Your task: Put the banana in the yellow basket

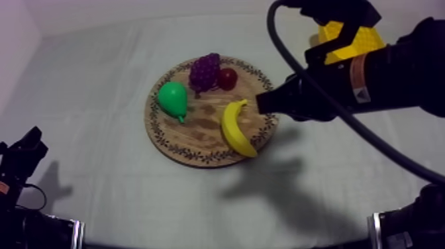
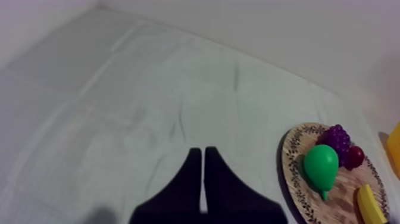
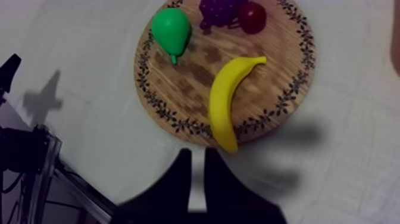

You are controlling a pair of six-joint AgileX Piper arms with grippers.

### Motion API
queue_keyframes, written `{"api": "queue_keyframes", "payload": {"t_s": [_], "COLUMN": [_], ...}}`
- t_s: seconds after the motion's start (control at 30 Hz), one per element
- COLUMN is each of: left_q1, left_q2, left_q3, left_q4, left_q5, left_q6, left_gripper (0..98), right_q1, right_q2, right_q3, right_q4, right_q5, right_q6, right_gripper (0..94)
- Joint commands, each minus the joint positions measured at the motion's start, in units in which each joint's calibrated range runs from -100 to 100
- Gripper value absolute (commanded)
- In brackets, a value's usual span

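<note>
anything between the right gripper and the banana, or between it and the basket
Nothing visible. The right gripper, shut, hangs just off the near end of the banana, bare cloth between. Pear, grapes and small red fruit lie across the wooden board. The yellow basket is partly hidden behind the right arm.

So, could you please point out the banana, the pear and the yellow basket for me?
banana (image 1: 232,129), top view, middle of its curved body.
pear (image 1: 173,98), top view, its broad green body.
yellow basket (image 1: 363,41), top view, its visible side wall.
</note>
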Motion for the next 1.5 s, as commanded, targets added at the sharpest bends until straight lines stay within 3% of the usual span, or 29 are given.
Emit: {"api": "queue_keyframes", "payload": {"t_s": [0.0, 0.1, 0.27, 1.33, 1.47], "left_q1": [-0.03, -0.03, -0.03, -0.03, -0.03], "left_q2": [-0.03, -0.03, -0.03, -0.03, -0.03], "left_q3": [0.03, 0.03, 0.03, 0.03, 0.03], "left_q4": [-0.03, -0.03, -0.03, -0.03, -0.03], "left_q5": [0.03, 0.03, 0.03, 0.03, 0.03], "left_q6": [0.02, 0.01, 0.02, 0.01, 0.02], "left_gripper": [0.1, 0.1, 0.1, 0.1, 0.1], "right_q1": [-0.78, -1.96, -2.56, 2.39, 1.77], "right_q2": [0.31, 0.93, 1.5, 25.3, 29.18], "right_q3": [0.46, 1.11, 1.59, -5.19, -5.59], "right_q4": [0.45, 1.33, 1.95, -0.48, 1.22], "right_q5": [-0.35, -1.3, -2.61, -10.23, -11.66], "right_q6": [-0.3, -0.7, -1.32, -0.19, -2.18], "right_gripper": [22.5, 47.9, 57.7, 57.4, 57.1]}}
